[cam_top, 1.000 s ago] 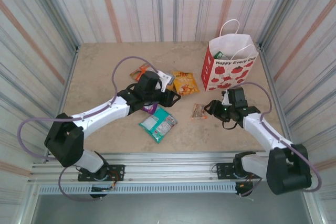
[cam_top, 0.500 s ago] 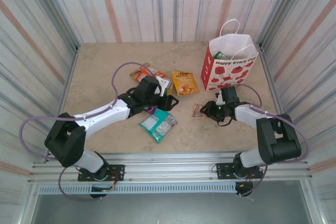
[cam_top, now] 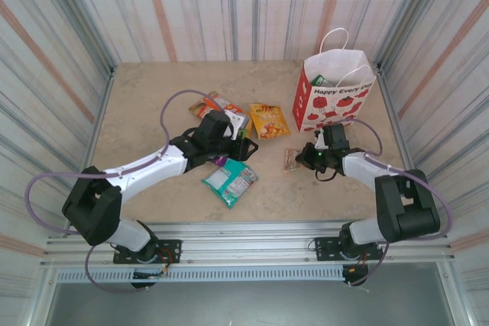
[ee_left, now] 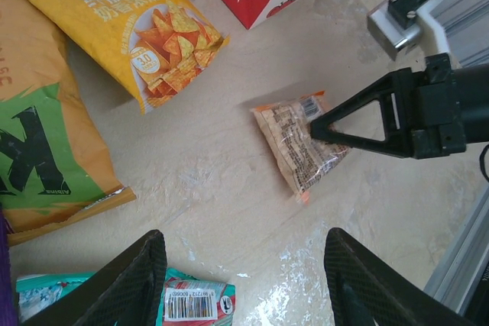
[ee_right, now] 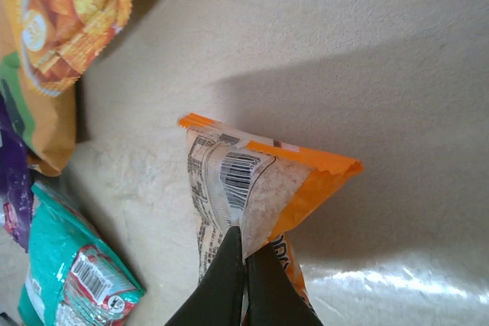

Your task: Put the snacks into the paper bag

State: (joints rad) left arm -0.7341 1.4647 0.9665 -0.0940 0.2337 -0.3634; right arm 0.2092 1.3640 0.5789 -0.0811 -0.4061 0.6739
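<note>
Right hand (ee_right: 243,243) closed onto brown packet (ee_right: 229,181) | teal packet (ee_right: 69,265) nearby

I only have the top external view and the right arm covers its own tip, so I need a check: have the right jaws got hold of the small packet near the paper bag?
Observer: Yes. The right wrist view shows the right jaws shut on a pinched fold of the small orange-edged packet, beside its barcode.
Operator: Is it lifted?
Observer: Not clearly. In the left wrist view most of it lies flat on the table.
Operator: And the left jaws?
Observer: Open and empty, above bare table beside the teal packet.
</note>
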